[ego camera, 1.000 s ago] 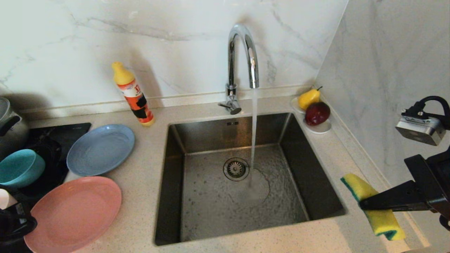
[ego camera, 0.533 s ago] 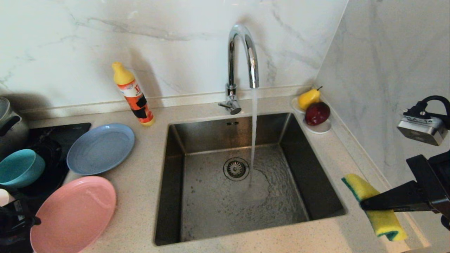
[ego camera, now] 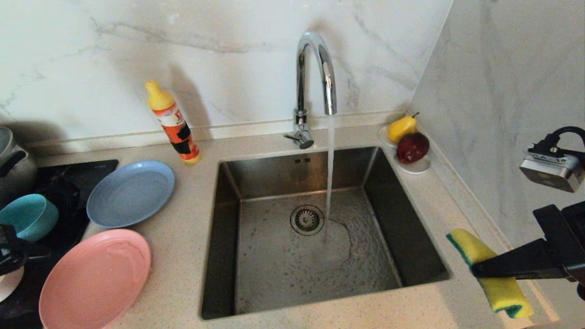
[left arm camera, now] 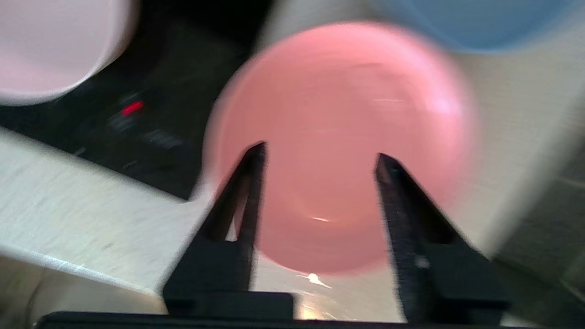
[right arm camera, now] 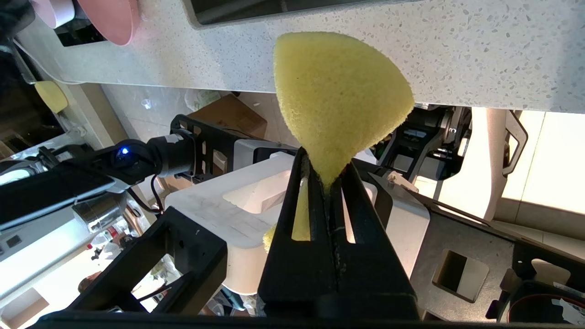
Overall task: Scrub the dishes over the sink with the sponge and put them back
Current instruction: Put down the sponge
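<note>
The one label in sight is on the orange bottle with a yellow cap at about 11 o'clock from the sink; its print is too small to read.

The left gripper hangs above the salmon-pink plate, its two fingers spread apart and holding nothing; in the head view only a dark part of that arm shows at the left edge, at 9 o'clock from the sink. The right gripper points steeply down at the right edge, at about 4 o'clock from the sink, fingers clamped on the sponge, which is pinched in its middle and fans out past the tips above the counter.

Count: two plates, the salmon-pink one and the grey-blue plate, lying side by side on the counter at 9 o'clock from the sink; two bowls, the teal bowl and the pale bowl, on the dark hob; one sponge; one tap running into the sink; two small white dishes at 1 o'clock holding a pear and a dark red fruit; one steel pot at the left edge
</note>
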Controlling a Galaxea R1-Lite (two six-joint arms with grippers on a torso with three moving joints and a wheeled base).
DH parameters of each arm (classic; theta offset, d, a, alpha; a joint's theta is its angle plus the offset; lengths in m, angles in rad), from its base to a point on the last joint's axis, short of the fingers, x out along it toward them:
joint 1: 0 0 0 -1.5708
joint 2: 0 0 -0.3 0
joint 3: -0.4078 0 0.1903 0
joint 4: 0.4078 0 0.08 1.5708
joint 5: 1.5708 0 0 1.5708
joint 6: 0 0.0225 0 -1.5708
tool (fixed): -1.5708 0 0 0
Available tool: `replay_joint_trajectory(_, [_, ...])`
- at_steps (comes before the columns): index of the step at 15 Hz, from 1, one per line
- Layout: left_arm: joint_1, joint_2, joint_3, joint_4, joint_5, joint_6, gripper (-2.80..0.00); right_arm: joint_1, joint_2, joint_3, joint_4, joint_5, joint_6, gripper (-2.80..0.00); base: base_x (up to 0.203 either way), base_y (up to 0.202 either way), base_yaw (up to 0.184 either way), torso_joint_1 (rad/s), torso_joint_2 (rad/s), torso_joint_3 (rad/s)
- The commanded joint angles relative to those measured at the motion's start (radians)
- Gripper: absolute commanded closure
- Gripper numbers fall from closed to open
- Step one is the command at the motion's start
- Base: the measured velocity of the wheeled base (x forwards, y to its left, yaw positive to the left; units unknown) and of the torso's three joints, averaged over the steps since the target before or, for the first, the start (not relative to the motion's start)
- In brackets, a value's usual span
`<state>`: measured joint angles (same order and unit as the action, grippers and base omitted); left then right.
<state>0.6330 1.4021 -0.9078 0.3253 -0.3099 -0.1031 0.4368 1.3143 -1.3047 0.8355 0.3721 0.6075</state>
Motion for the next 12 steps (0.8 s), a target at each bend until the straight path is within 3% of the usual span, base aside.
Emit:
replay_joint_trajectory(1, [-0.055, -0.077, -0.066, 0.008, -0.055, 0.027, 0.00, 0.002, -0.006, -0.004, 0.005, 0.002, 0.005, 0.00, 0.000, 0.000, 0.000, 0.000, 0.00, 0.000])
replay_joint_trajectory(2, [-0.104, -0.078, -0.071, -0.062, -0.041, 0.057, 0.00, 0.002, -0.006, -0.010, 0.005, 0.002, 0.005, 0.00, 0.000, 0.000, 0.000, 0.000, 0.00, 0.000])
replay_joint_trajectory(3, [-0.164, -0.076, -0.073, -0.145, 0.013, 0.081, 0.00, 0.005, -0.010, -0.014, 0.005, 0.002, 0.005, 0.00, 0.000, 0.000, 0.000, 0.000, 0.00, 0.000])
replay_joint_trajectory(7, [-0.509, -0.099, -0.036, -0.460, 0.298, 0.121, 0.00, 0.005, -0.011, -0.004, 0.005, 0.002, 0.003, 0.00, 0.000, 0.000, 0.000, 0.000, 0.00, 0.000])
replay_joint_trajectory(8, [-0.565, -0.147, -0.013, -0.510, 0.337, 0.127, 0.00, 0.005, -0.007, 0.000, 0.005, 0.002, 0.005, 0.00, 0.000, 0.000, 0.000, 0.000, 0.00, 0.000])
replay_joint_trajectory(12, [-0.617, -0.512, 0.124, -0.514, 0.415, 0.169, 0.00, 0.003, -0.020, 0.011, 0.005, 0.002, 0.004, 0.00, 0.000, 0.000, 0.000, 0.000, 0.00, 0.000])
